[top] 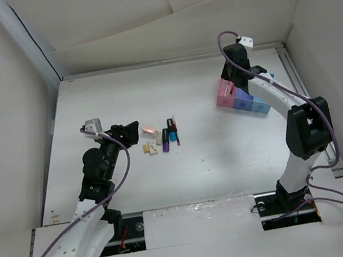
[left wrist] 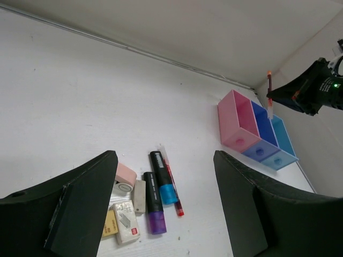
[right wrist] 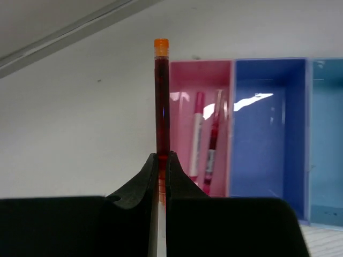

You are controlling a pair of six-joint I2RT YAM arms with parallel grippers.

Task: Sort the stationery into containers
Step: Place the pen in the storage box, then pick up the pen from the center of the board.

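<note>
Slim translucent red pen point(right wrist: 161, 96) pinched by matte black right fingers point(right wrist: 140, 186).

Red pen point(right wrist: 162, 101) lower end hidden between right fingers point(right wrist: 135, 188). Light blue bin point(right wrist: 326, 139) of tray point(right wrist: 232, 107) cut by frame edge. Small blocks point(left wrist: 124, 218) well apart from tray: perhaps erasers, partly behind left finger point(left wrist: 80, 209).

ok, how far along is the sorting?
Done: two pens lie in the pink bin. In hand: the right gripper is shut on a red pen, upright near that bin. To do: a pile of markers, erasers and one more pen on the table; the dark blue bin and light blue bin look empty where visible. The left gripper is open near the pile, holding nothing.
</note>
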